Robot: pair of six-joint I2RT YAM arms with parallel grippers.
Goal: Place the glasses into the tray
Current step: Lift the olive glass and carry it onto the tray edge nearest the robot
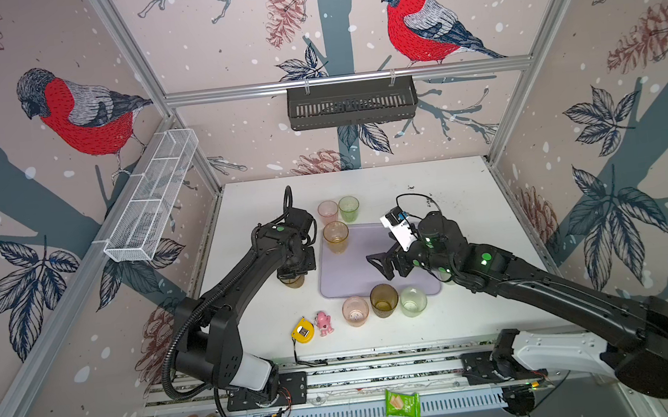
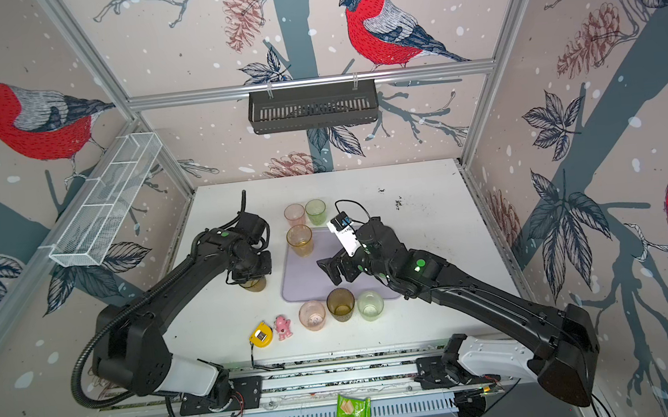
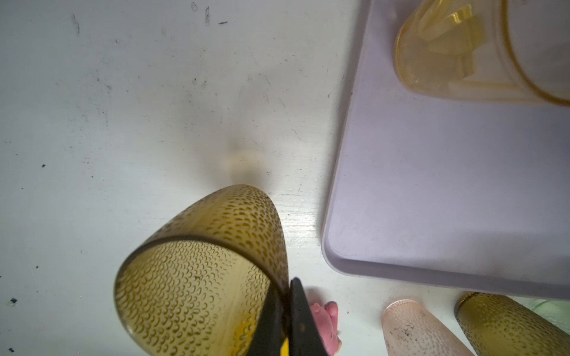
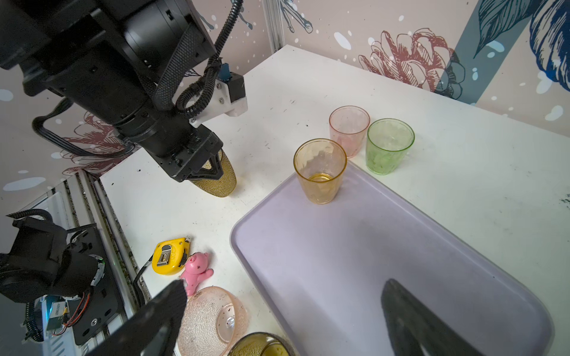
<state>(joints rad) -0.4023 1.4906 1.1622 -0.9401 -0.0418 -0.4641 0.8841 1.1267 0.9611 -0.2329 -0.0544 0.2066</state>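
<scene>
Just beside the left rim of the tray [image 1: 348, 283], a brown dimpled glass [image 3: 200, 277] is held tilted by the left end effector [image 3: 287, 297]. That end effector is clamped on the rim wall, with one finger inside and one outside. Whether the base is clear of the desk [image 1: 447, 190] cannot be told.

One amber glass [image 1: 336, 236] is already stood upright in the tray's far left corner. A pink glass [image 1: 327, 212] and a green glass [image 1: 349, 208] are left on the desk just beyond the far rim. A row of three more glasses [image 1: 384, 300] is lined up along the near rim. The right end effector [image 1: 380, 267] is held over the tray, with its jaws wide apart and nothing between them. A pink toy [image 1: 324, 323] and a yellow tape measure [image 1: 303, 330] are set near the row.

The tumbler is judged to be light, stiff and thin-walled, and some purchase is offered by its dimples. A pinch on one side of the rim is the natural hold. Swing and tilt are to be expected from such a hold, so a level, gentle set-down is called for.
</scene>
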